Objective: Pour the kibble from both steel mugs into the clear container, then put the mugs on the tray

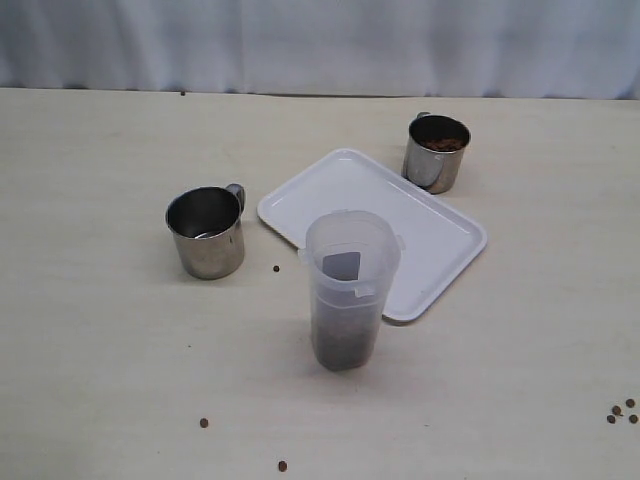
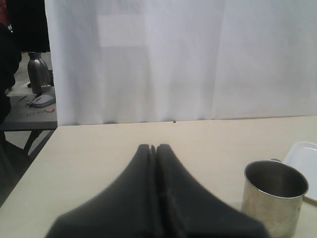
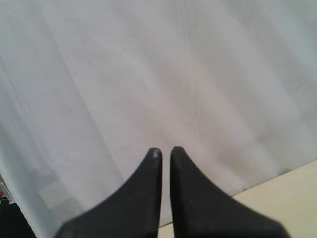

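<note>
The left end effector, jaws together and empty, hangs over the table near the left mug. The right end effector, likewise closed and empty, faces only the backdrop curtain. The exterior view alone shows the right mug holding kibble beyond the tray, and the clear container part-filled at the tray's near edge. Judgement: the mugs are rigid, light and slick; grip across the rim wall, not the small handle.
</note>
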### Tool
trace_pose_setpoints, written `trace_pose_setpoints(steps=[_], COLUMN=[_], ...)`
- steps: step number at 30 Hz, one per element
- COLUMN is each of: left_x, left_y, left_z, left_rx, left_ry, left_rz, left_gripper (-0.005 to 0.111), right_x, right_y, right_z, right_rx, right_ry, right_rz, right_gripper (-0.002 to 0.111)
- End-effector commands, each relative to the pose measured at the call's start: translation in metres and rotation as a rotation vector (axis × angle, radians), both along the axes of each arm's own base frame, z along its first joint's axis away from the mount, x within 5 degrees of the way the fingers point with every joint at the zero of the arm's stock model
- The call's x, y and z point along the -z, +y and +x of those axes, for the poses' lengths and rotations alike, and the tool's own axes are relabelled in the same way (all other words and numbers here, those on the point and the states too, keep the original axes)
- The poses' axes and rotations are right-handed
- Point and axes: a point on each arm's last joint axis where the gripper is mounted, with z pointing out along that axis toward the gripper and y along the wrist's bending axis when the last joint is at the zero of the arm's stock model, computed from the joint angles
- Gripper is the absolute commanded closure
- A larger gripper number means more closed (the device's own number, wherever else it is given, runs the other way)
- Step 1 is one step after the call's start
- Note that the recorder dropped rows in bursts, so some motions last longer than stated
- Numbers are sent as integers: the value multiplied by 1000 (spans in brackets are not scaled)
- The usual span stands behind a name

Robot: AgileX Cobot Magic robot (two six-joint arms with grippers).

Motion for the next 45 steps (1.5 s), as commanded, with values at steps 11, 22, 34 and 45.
trace_pose_setpoints(steps=[11, 22, 34, 45], left_x=[0, 0, 0, 1], left_y=[0, 0, 0, 0], left_z=[-1, -1, -1, -1], left_rx=[-2, -2, -2, -3], left_ry=[-3, -3, -3, -1], left_rz=[5, 5, 5, 4], left_gripper=[107, 107, 107, 107], right_x=[-3, -3, 13, 26], right_y=[0, 5, 26, 38], right_z=[7, 34, 122, 177], right_rx=[33, 60, -63, -123], right_ry=[-15, 7, 346, 451], right_rz=[-64, -226, -443, -557], right_gripper=[103, 103, 103, 103])
